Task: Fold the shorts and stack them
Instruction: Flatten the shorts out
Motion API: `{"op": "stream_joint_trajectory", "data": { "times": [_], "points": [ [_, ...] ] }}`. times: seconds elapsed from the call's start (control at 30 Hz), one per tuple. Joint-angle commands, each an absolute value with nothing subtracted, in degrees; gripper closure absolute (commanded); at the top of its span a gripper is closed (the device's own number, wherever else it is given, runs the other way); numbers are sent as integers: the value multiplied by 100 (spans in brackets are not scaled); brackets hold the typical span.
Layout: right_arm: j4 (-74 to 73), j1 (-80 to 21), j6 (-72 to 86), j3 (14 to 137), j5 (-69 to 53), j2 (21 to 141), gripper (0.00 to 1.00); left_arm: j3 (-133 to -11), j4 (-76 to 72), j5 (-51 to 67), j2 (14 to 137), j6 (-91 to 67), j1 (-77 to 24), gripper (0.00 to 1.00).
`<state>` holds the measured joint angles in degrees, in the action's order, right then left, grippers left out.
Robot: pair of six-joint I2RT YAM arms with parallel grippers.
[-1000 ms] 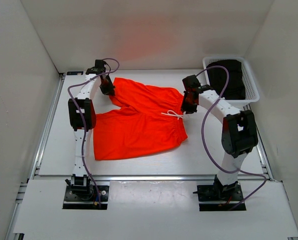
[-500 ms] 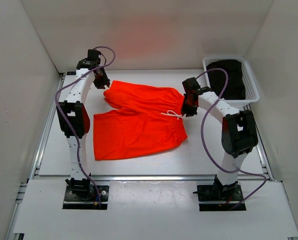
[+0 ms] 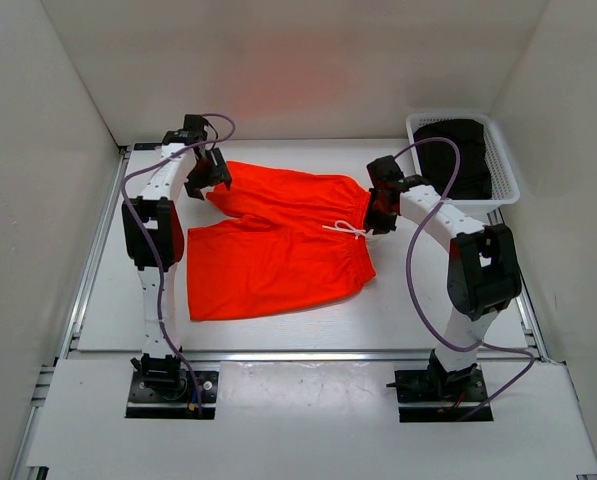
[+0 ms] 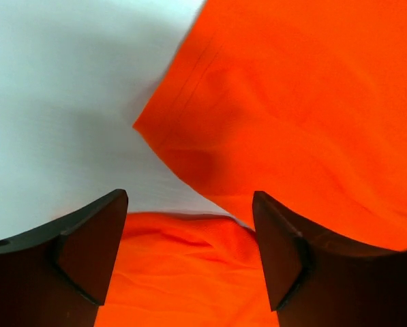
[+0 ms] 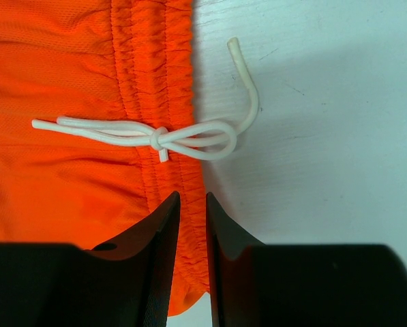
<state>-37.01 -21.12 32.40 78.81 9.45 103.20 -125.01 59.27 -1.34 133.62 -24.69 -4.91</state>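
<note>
With the shorts' (image 3: 278, 250) far leg (image 3: 288, 190) now pulled straight, the released left gripper (image 3: 216, 180) is returning for the fold while the right gripper (image 3: 378, 215) is still shut above the waistband (image 5: 152, 61).

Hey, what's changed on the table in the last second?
The left gripper moved slightly to the left, then came partway back, and now hangs open over the far leg of the shorts. That leg spread out leftward and lies flatter. The right gripper stayed shut above the waistband; the basket didn't move.
</note>
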Motion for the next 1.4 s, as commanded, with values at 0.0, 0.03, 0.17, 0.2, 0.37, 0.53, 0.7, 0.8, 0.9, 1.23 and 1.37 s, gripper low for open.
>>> {"op": "stream_joint_trajectory", "data": {
  "times": [0.0,0.03,0.17,0.2,0.37,0.53,0.7,0.8,0.9,1.23,1.37],
  "points": [
    [-3639,-2145,3208,7796,940,10090,73,-12147,5924,-211,13017,-2583,-510,13],
    [-3639,-2145,3208,7796,888,10090,73,-12068,5872,-211,13017,-2584,-510,13],
    [-3639,-2145,3208,7849,888,10143,73,-12198,5818,-211,13280,-2584,-510,25],
    [-3639,-2145,3208,7849,888,10143,73,-12251,5818,-211,13341,-2584,-510,39],
    [-3639,-2145,3155,7849,888,10143,73,-12691,5941,-272,13562,-2532,-457,88],
    [-3639,-2145,3155,7901,888,10195,73,-12954,5941,-553,13491,-2426,-457,90],
    [-3639,-2145,3155,7901,888,10195,73,-12719,5916,-493,13377,-2426,-326,50],
    [-3639,-2145,3155,7901,888,10248,73,-12445,5793,-344,13307,-2426,-264,29],
    [-3639,-2145,3103,7901,888,10248,73,-12445,5792,-282,13499,-2426,-264,31],
    [-3639,-2145,3103,7901,888,10248,73,-12858,5730,-105,13887,-2426,-264,90],
    [-3639,-2145,3103,7901,888,10300,73,-12911,5730,-228,13834,-2426,-264,90]
  ]
}}
